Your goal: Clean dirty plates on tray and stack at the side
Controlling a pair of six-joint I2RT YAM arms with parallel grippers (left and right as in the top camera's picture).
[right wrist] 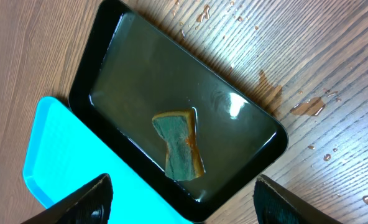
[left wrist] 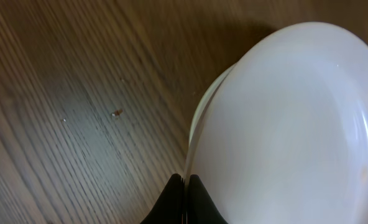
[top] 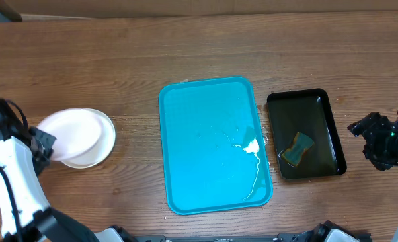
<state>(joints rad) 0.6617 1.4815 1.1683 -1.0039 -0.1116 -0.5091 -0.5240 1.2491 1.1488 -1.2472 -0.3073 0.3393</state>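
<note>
- A brown wooden surface (top: pixel 185 47) is seen under all the things.
- The tray (top: pixel 206 134), bright cyan, is laid in the middle of the surface; a wet streak and a small white patch (top: pixel 251 146) are seen near its right rim.
- A smaller black tray (top: pixel 320 114) is placed just beside the tray on the right, and shallow water is held in it.
- The plates (top: pixel 101 144) are left of the tray, well apart from it, one on the surface and the other held tilted above it.
- The top plate (left wrist: pixel 283 124), white, is shifted up and to the left over the plate below it.
- The left hand (left wrist: pixel 185 190) is pressed together on the rim of the top plate, at its left edge.
- The right hand (right wrist: pixel 183 199) is held just to the right of the black tray, with its fingers (right wrist: pixel 91 199) spread wide apart and nothing between them.
- A green and yellow sponge (right wrist: pixel 179 149) is lying in the water of the black tray.
- Water drops (right wrist: pixel 308 107) are scattered on the surface beside the black tray.
- A small crumb (left wrist: pixel 116 112) is seen on the surface near the plates.
</note>
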